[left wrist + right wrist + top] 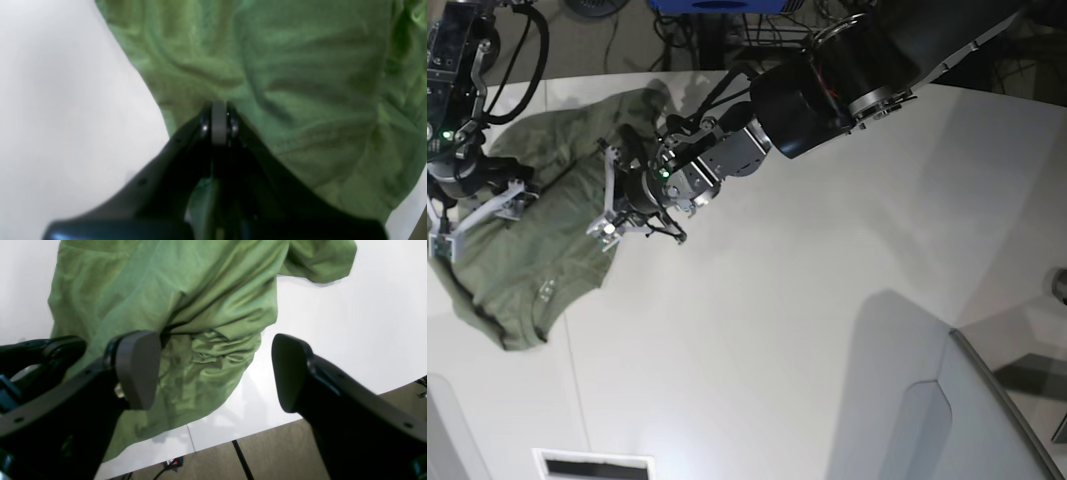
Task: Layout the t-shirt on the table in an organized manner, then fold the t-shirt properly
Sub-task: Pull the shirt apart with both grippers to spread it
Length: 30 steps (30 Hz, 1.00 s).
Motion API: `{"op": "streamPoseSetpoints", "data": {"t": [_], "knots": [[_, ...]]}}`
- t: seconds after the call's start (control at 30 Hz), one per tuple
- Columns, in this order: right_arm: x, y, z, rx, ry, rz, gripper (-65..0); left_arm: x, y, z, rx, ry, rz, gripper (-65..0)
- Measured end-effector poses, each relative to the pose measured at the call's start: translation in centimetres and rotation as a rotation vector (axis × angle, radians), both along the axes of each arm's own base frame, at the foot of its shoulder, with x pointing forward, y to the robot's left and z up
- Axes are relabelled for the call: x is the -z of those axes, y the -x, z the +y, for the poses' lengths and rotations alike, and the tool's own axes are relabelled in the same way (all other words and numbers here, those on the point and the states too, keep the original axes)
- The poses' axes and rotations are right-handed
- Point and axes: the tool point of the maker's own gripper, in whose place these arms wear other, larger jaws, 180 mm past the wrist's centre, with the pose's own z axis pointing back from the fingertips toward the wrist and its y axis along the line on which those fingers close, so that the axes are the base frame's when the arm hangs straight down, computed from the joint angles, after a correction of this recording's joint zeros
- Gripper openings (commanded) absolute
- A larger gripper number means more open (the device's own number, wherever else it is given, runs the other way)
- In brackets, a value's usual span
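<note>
Our left fingers (219, 115) are clamped on the shirt (283, 66), crumpled on the desk (827, 300); our right fingers (213, 370) hover apart above it.

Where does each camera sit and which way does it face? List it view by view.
Left wrist: on the left arm, looking down its shut left gripper pinching the t-shirt.
Right wrist: on the right arm, looking past the open right gripper at shirt and table.
Base: overhead, showing both arms.
All three show the shirt.
</note>
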Motion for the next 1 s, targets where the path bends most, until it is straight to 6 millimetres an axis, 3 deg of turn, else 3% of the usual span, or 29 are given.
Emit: {"op": "streamPoseSetpoints", "data": {"t": [0.3, 0.5, 0.63, 0.8, 0.93, 1.0], "knots": [[-0.1, -0.4, 0.0, 0.001, -0.001, -0.006, -16.1, 0.4, -2.4, 1.6, -0.053, -0.103, -0.108, -65.0], [1.7, -1.9, -0.6, -0.095, 0.007, 0.053, -16.1, 1.0, -2.8, 3.6, -0.061, -0.108, -0.146, -65.0], [2.8, -3.0, -0.5, -0.215, 0.023, 0.110, -16.1, 1.2, -4.0, 6.5, -0.118, -0.095, -0.167, -65.0], [3.8, -7.8, -0.6, -0.204, -0.032, 0.047, -16.1, 1.3, -6.6, 12.5, -0.253, -0.100, -0.207, -65.0], [7.3, -7.4, -0.5, -0.180, -0.095, 0.145, -16.2, 1.2, -6.1, 15.6, -0.310, -0.122, -0.223, -65.0], [8.0, -7.1, -0.1, -0.185, -0.108, 0.164, -16.2, 1.2, -5.4, 16.9, -0.337, -0.118, -0.209, -65.0]]}}
